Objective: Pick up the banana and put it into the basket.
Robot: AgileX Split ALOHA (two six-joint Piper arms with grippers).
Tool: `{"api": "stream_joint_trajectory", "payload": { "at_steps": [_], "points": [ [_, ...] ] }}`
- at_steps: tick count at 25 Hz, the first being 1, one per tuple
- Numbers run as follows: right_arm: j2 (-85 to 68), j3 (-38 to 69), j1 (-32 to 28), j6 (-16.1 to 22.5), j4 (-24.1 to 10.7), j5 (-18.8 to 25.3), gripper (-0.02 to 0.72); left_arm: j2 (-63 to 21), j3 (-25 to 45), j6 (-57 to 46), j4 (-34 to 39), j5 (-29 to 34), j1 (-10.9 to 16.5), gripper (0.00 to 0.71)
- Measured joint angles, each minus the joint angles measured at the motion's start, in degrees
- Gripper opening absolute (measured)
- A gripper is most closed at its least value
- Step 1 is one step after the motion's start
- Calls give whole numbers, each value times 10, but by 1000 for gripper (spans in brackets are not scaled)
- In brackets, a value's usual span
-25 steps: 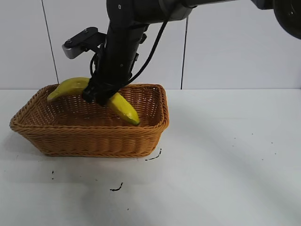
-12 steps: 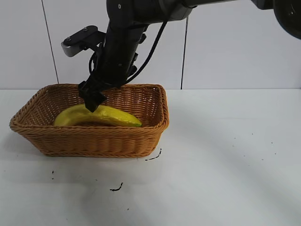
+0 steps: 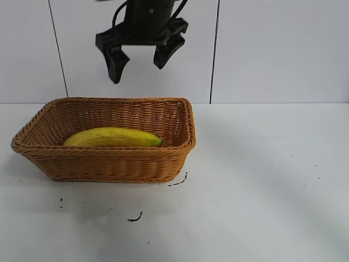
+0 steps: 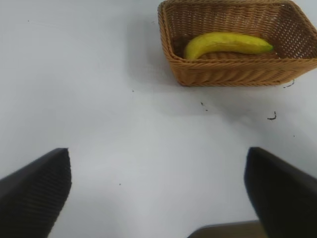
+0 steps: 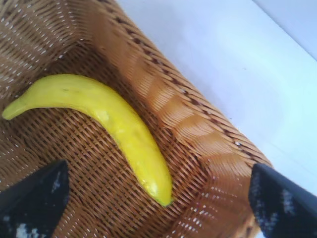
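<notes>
Rough woven wicker basket [image 3: 109, 164], smooth waxy-skinned banana [image 3: 113, 137] with a soft sheen, matt white table [image 3: 262, 191], matt black ribbed pads [image 4: 34, 193] on the left gripper.

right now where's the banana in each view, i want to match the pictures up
Exterior view: banana lies inside the basket, left of centre, greenish tip toward the picture's right.
Left wrist view: banana in the basket at the upper right.
Right wrist view: banana runs diagonally across the woven floor, filling the middle.
Shared landmark: the basket's braided rim, which frames the banana in all three.
</notes>
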Motion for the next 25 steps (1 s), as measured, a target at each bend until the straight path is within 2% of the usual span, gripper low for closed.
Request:
{"api": "stream_joint_trajectory", "payload": {
  "at_steps": [7, 15, 20, 25],
  "points": [
    [-4, -5, -103, 13, -13, 10, 692, 0, 0, 0, 0, 0, 0, 690],
    [-4, -5, -245, 17, -3, 10, 692, 0, 0, 0, 0, 0, 0, 690],
    [-18, 9, -284, 17, 9, 11, 692, 0, 0, 0, 0, 0, 0, 690],
    [-63, 93, -287, 17, 18, 10, 692, 0, 0, 0, 0, 0, 0, 690]
  ]
}}
